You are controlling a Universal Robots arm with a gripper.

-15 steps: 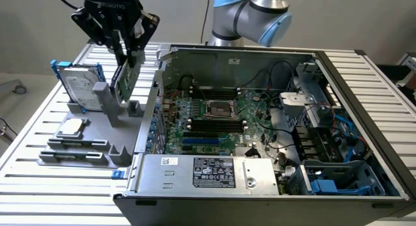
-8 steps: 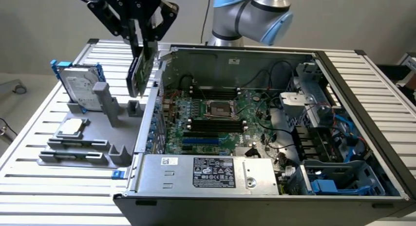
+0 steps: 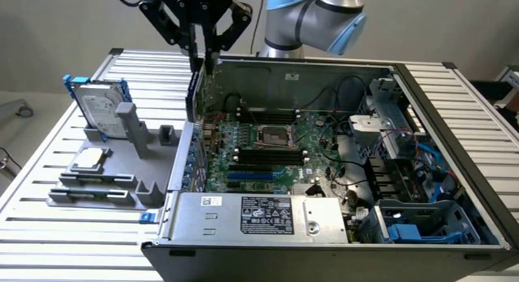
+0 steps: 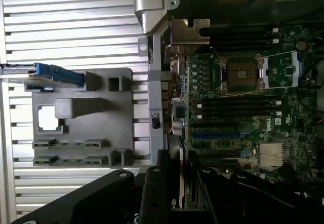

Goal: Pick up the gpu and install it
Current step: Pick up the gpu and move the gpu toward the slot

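**Gpu in gripper, at case edge**

Gripper (image 3: 201,62) clamped on the gpu (image 3: 194,96), card hanging upright and edge-on. In the exterior view it's at 11 o'clock from the motherboard (image 3: 268,154), by the computer case (image 3: 324,261) wall. Gray holder (image 3: 121,172) with hard drive (image 3: 101,109) sits at 9 o'clock.

Exterior view: perched high off the near side of the slatted aluminium table (image 3: 73,239), tilted down, facing the grey-and-blue robot arm (image 3: 324,17) at the far side. Set well back, wide enough for the whole open black computer case (image 3: 324,267).

Wrist view: aimed straight down, much closer, peering past the black gripper (image 4: 176,183) and the edge-on green-and-black gpu (image 4: 175,148) clamped in it.

Shared by both: green motherboard (image 3: 268,142) (image 4: 243,97), grey plastic parts holder (image 3: 113,172) (image 4: 81,107), and the case wall between them.
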